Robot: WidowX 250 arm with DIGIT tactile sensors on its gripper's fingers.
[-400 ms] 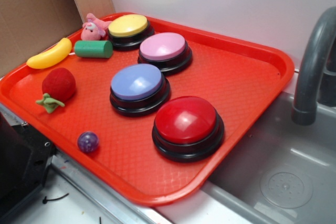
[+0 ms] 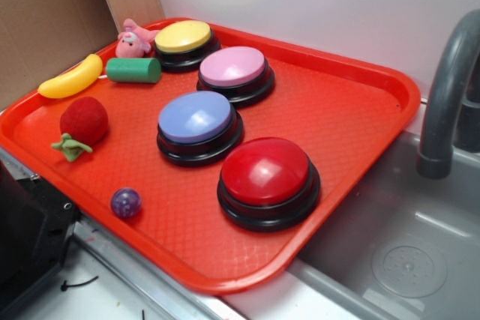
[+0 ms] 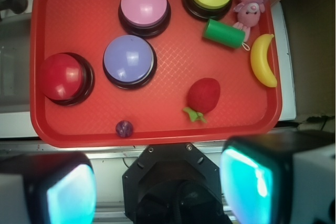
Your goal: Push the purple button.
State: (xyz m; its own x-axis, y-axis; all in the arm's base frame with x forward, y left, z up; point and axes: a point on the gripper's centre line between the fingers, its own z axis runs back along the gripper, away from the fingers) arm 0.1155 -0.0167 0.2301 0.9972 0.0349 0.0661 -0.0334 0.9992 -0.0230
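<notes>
The purple button (image 2: 196, 118) sits mid-tray, untouched, periwinkle cap up on its black base. Crowding it: the pink-lilac button (image 2: 233, 67) just beyond, the red button (image 2: 267, 172) nearer and to the right, both close enough to catch a sloppy descent. That's the danger: similar colours, tight spacing, one wrong press. The small purple ball (image 2: 126, 202) near the front of the red tray (image 2: 360, 110) could also mislead. The gripper (image 3: 157, 187) hangs high over the tray's near edge, fingers spread wide apart, holding nothing; a wide pincer may clip two caps.
</notes>
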